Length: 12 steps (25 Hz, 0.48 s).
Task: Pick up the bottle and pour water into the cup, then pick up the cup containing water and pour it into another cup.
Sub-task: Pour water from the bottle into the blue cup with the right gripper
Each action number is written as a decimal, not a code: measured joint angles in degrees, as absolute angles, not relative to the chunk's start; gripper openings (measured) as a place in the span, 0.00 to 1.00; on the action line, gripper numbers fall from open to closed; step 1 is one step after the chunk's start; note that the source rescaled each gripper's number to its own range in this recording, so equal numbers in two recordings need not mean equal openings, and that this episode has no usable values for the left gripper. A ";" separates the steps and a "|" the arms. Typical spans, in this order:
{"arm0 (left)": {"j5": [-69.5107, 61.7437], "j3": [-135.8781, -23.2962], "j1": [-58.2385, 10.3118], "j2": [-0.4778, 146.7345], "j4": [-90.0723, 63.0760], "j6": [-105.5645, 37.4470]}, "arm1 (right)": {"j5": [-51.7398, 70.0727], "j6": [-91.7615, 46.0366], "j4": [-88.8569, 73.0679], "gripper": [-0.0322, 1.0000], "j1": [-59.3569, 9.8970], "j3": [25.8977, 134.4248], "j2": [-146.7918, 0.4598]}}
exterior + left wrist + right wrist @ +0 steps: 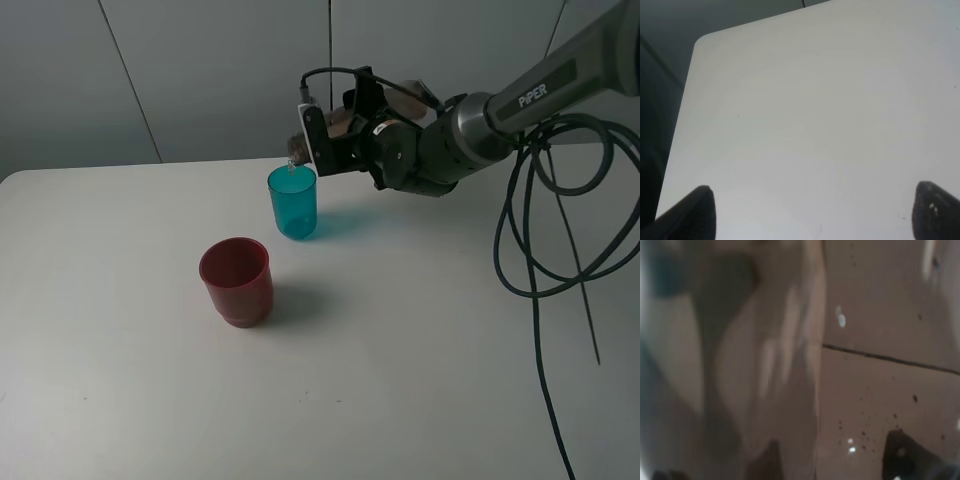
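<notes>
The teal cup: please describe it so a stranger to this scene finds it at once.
Two cups stand near the middle of the white table. The teal cup is the one nearer the back wall. It is translucent and slim; the red cup is opaque and wider.

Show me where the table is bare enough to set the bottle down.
Bare: the left side of the table, left of the red cup; the front strip before it; the stretch right of both cups. Crowded: the middle, where the teal cup stands close behind the red cup, under the tilted bottle in the right gripper.
</notes>
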<state>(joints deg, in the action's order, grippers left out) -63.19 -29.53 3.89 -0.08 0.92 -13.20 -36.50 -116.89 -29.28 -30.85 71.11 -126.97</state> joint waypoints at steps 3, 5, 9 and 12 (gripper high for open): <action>-63.19 -29.53 3.89 -0.08 0.92 -13.20 | -36.50 -117.54 -29.24 0.05 -30.85 71.11 -126.97; -63.19 -29.53 3.89 -0.08 0.92 -13.20 | -36.50 -117.91 -29.24 0.05 -30.85 71.11 -126.97; -63.19 -29.53 3.89 -0.08 0.92 -13.20 | -36.50 -119.27 -29.24 0.05 -30.85 71.11 -126.97; -63.19 -29.53 3.89 -0.08 0.92 -13.20 | -36.50 -119.61 -29.24 0.05 -30.85 71.11 -126.97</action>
<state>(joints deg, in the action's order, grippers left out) -63.19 -29.53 3.89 -0.08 0.92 -13.20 -36.50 -119.61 -29.24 -30.85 71.11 -126.97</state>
